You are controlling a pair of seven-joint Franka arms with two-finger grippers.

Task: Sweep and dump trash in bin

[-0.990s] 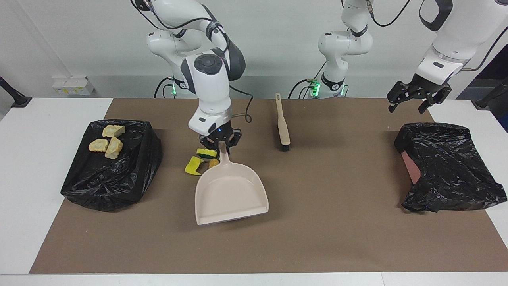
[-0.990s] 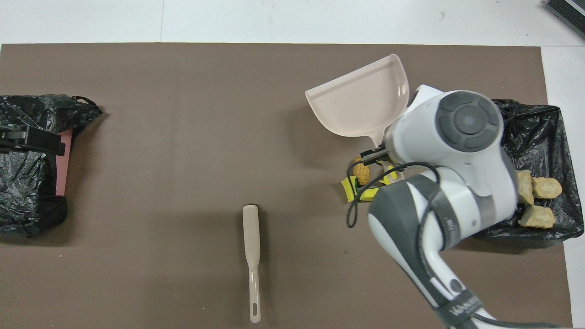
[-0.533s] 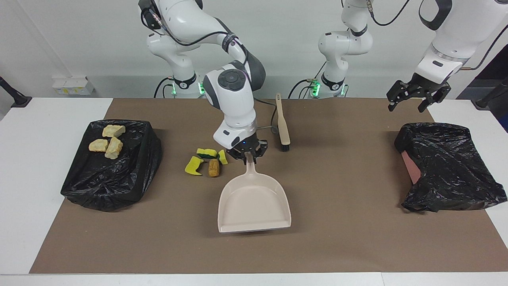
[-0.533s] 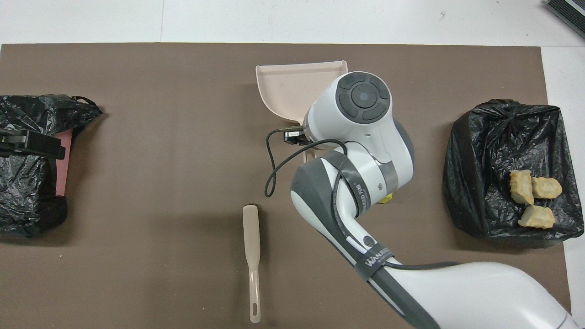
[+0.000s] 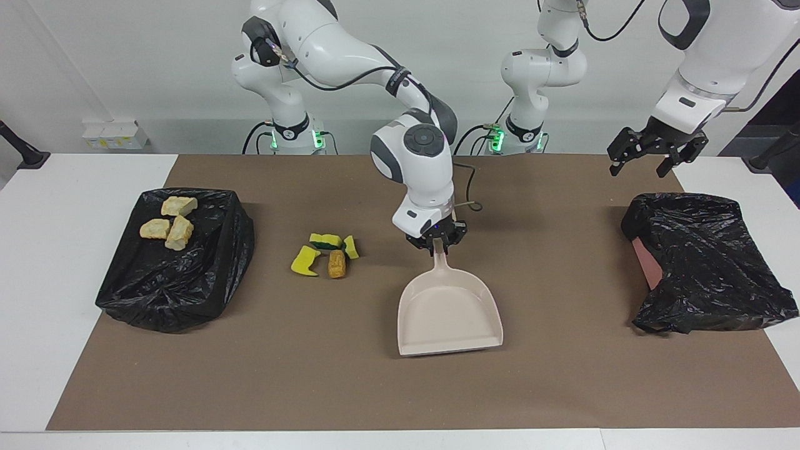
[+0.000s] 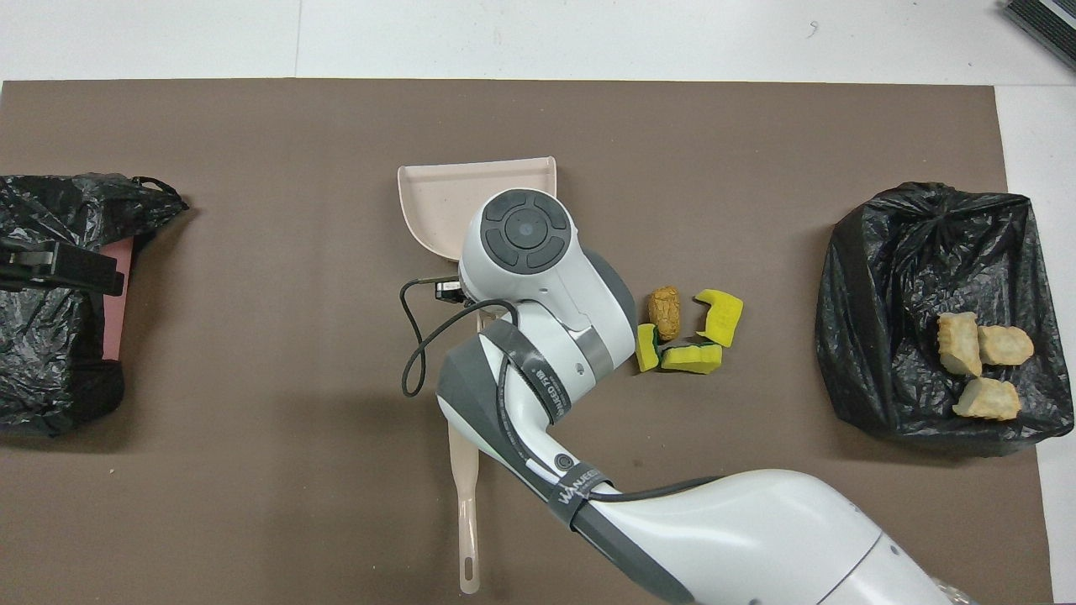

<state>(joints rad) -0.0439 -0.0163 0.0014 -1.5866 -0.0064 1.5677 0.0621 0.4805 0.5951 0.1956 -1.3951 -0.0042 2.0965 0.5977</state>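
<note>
My right gripper [image 5: 436, 242] is shut on the handle of the beige dustpan [image 5: 450, 312], which is low over the mat's middle with its mouth pointing away from the robots; it also shows in the overhead view [image 6: 437, 202]. Three yellow sponge bits [image 5: 305, 261] [image 6: 721, 316] and an orange-brown lump [image 5: 337, 264] [image 6: 665, 313] lie on the mat beside the dustpan, toward the right arm's end. Three pale-yellow lumps [image 5: 169, 222] [image 6: 979, 361] rest on the black-bagged bin [image 5: 175, 275]. The beige brush [image 6: 465, 521] lies nearer to the robots, only its head end hidden under my right arm. My left gripper [image 5: 655, 155] waits open.
A second black bag [image 5: 706, 262] with a pink patch showing lies at the left arm's end of the mat; it also shows in the overhead view [image 6: 50, 336]. The brown mat [image 5: 562, 387] covers most of the white table.
My right gripper has carried the dustpan sideways toward the left arm's end, away from the sponge bits and lump, which now show in full. My right arm now hides the brush head. The left arm barely moved.
</note>
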